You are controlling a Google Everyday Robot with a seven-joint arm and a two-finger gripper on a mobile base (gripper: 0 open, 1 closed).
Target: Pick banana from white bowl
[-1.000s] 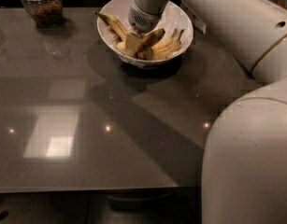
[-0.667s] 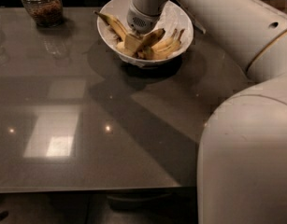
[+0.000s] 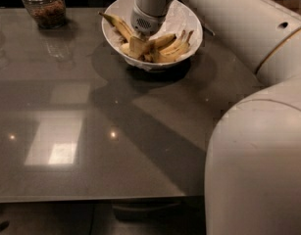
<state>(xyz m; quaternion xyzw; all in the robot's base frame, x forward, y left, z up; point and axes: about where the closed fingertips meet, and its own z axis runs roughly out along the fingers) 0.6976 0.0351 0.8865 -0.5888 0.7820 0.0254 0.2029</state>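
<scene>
Gripper (image 3: pixel 141 37) down inside white bowl (image 3: pixel 189 18), entered from above, white perforated wrist housing directly over the fruit. Open or closed: cannot tell, tip buried among the bananas. Banana (image 3: pixel 137 46), plump and pale yellow, directly under the gripper tip and in contact with it or just short of it; which one cannot be told. Lies in the left-centre of the bowl, on the crinkled white lining, near the front wall. Thin long banana (image 3: pixel 118 26) with dark stem just left of the gripper, slanted up toward the bowl's left rim, lower end beside the plump banana. Small joined bananas (image 3: pixel 174 45) to the right of the gripper, brown stems turned up toward the right rim, near ends touching or crowding the plump banana. Bowl on far part of glossy grey table (image 3: pixel 91 131), dark shadow beneath and in front of it. Glass jar (image 3: pixel 44 6) with brown contents at far left corner, well apart from the bowl. White arm (image 3: pixel 258 170) across the right side of the view, from lower right up to the bowl.
</scene>
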